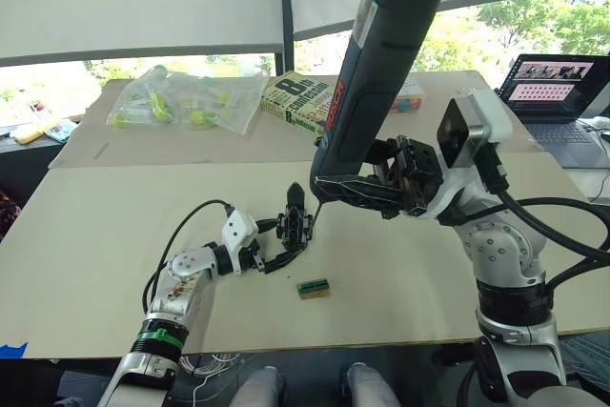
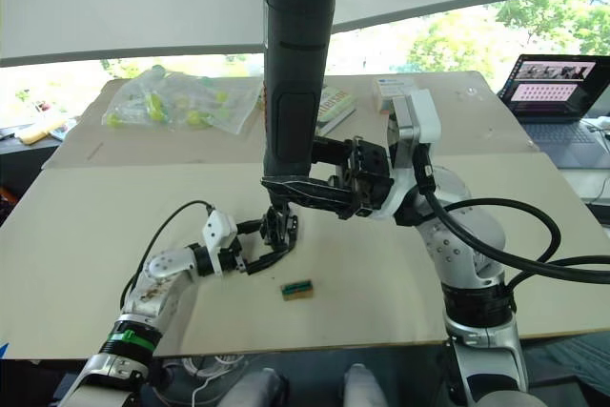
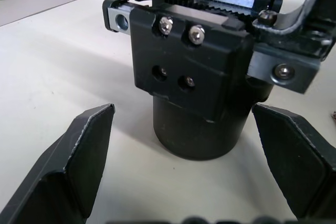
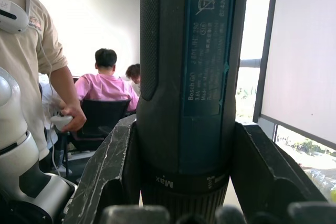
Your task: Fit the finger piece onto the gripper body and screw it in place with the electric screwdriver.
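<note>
One thick black pen-shaped electric screwdriver [image 2: 295, 73] stands nearly upright over the pale tabletop [image 2: 86, 235], clamped near its lower end between the two black fingers of the right gripper [image 2: 310, 193] — its tip comes down right at the one small black blocky gripper body [image 3: 194, 77]. That body stands on its round base near the table's middle, and the left gripper [image 3: 194, 145] has its two fingers spread wide on either side, holding nothing. One small green-and-brown block [image 1: 313, 288] lies just beside them.
</note>
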Tool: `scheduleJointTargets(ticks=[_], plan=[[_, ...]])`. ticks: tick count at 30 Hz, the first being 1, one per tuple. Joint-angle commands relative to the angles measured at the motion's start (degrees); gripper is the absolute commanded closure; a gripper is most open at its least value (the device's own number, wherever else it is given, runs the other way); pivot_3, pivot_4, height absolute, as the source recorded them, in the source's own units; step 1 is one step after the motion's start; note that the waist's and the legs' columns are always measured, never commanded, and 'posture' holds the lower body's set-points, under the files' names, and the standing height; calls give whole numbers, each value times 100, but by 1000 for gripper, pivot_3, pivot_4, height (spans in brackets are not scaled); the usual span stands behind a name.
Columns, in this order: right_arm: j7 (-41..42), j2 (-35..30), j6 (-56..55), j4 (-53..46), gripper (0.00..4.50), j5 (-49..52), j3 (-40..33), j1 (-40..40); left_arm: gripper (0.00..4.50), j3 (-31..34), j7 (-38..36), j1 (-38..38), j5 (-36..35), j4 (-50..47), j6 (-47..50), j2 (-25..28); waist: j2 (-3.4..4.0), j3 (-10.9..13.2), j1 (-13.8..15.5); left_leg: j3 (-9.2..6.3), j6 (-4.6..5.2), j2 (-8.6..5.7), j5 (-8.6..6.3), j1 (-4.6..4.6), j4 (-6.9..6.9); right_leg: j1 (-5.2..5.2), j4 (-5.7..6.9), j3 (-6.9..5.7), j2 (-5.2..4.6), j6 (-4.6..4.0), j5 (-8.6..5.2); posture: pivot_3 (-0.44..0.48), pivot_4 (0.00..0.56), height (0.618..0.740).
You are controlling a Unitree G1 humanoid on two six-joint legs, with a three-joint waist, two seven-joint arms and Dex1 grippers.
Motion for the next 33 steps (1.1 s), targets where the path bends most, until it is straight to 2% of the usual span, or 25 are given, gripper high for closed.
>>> scheduleJointTargets(ticks=[1, 17, 19, 20, 21, 23, 27, 33], plan=[[-29, -33, -119, -225, 2552, 69, -148, -29, 72, -239, -109, -15, 117, 103, 69, -112, 0, 0, 1, -1, 0, -1, 0, 0, 1, 0, 0, 0, 0, 1, 1, 0, 150, 740], [-117, -28, -134, -234, 2552, -43, -110, -22, 72, -342, -120, -179, 200, -166, 303, -216, 0, 0, -7, -6, 7, -5, -4, -10, 19, 0, 0, -1, 1, 7, 3, 0, 150, 740], [-131, -40, -124, -261, 2552, -59, -120, 2, 595, -346, -100, -178, 204, -180, 332, -218, 0, 0, -7, -6, 7, -5, -4, -10, 19, 0, 0, -1, 1, 7, 3, 0, 150, 740], [-136, -49, -118, -275, 2552, -66, -126, 15, 673, -347, -92, -180, 207, -184, 341, -220, 0, 0, -6, -6, 7, -5, -4, -11, 20, 0, 0, -1, 1, 7, 3, 0, 150, 740], [-140, -57, -113, -286, 2552, -71, -131, 26, 1275, -349, -87, -181, 208, -192, 353, -221, 0, 0, -6, -6, 7, -5, -4, -11, 20, 0, 0, -1, 1, 7, 3, 0, 150, 740], [-133, -82, -110, -291, 2552, -80, -139, 39, 2108, -363, -91, -200, 213, -194, 375, -224, 0, 0, -5, -6, 7, -5, -4, -11, 20, 0, 0, -1, 1, 7, 3, 0, 150, 740], [-125, -162, -94, -308, 2552, -61, -168, 74, 2166, -392, -252, -266, 194, -152, 320, -191, 0, 0, -5, -7, 7, -6, -5, -13, 23, 0, 0, -1, 1, 8, 3, 0, 150, 740], [-39, -417, 21, -365, 2552, 77, -244, 170, 2166, -356, -1072, -529, 43, 170, -66, 42, -1, 1, -28, -6, 11, -8, -7, -25, 27, -9, -1, -2, 1, 8, 3, 0, 150, 740]])
